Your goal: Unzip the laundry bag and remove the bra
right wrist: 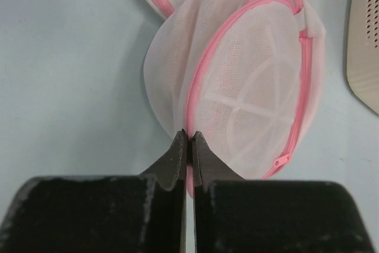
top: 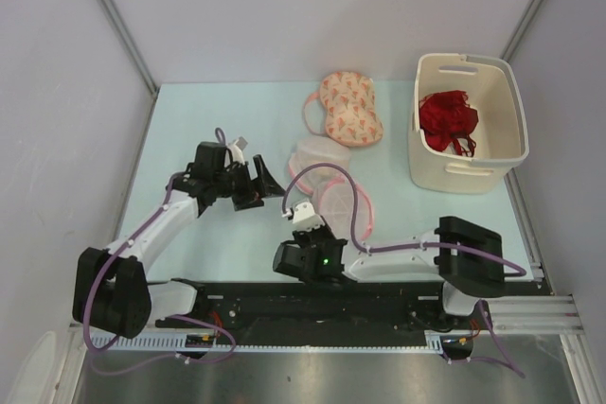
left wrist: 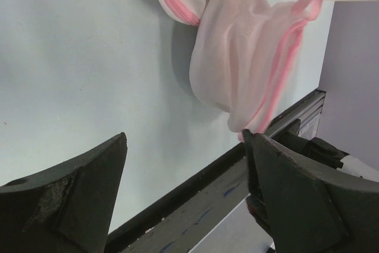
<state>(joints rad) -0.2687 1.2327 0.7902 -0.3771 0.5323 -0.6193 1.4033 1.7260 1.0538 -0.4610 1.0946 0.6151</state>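
So, the smooth pale worktop [top: 218, 120] is carrying the laundry bag [right wrist: 237, 87], a soft round dome of see-through white mesh lying just ahead of the right arm. Left end effector [left wrist: 186, 140] is hovering wide open beside it, probably readying to steady it. Right end effector [right wrist: 188, 137] is pinching shut on the pink zipper trim [right wrist: 195, 81] at the near rim, likely anchoring it. Not making out the bra inside.

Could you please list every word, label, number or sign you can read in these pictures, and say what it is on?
None can be read: there is no lettering on the laundry bag, the patterned bra or the tub.
Faint blue marks on the rail are too blurred to read.
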